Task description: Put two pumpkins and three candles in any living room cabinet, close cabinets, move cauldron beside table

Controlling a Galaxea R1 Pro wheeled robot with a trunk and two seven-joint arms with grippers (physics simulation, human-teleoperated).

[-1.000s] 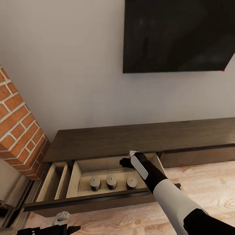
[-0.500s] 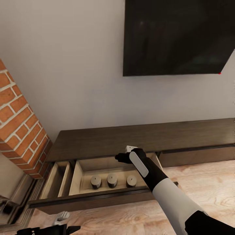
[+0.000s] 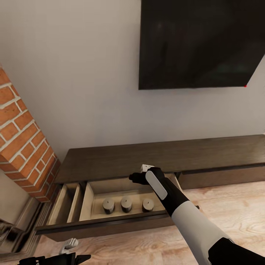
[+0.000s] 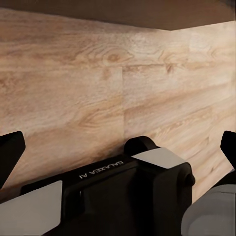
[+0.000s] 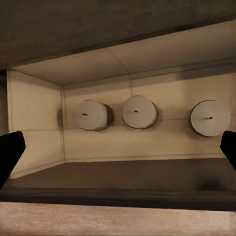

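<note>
Three short brownish-grey cylindrical candles (image 3: 126, 204) stand upright in a row, apart from one another, on the pale floor of the pulled-out drawer of the long, low dark-brown wooden cabinet (image 3: 154, 156). The right gripper (image 3: 137, 178) hangs above the drawer's front part, just in front of and above the row; its black fingers (image 5: 11, 153) are spread wide, with nothing between them, and all three candles lie below between the fingertips. The left gripper (image 3: 79, 258) sits low, well in front of the drawer front, over the light wood-plank floor (image 4: 98, 88), fingers wide apart and empty.
</note>
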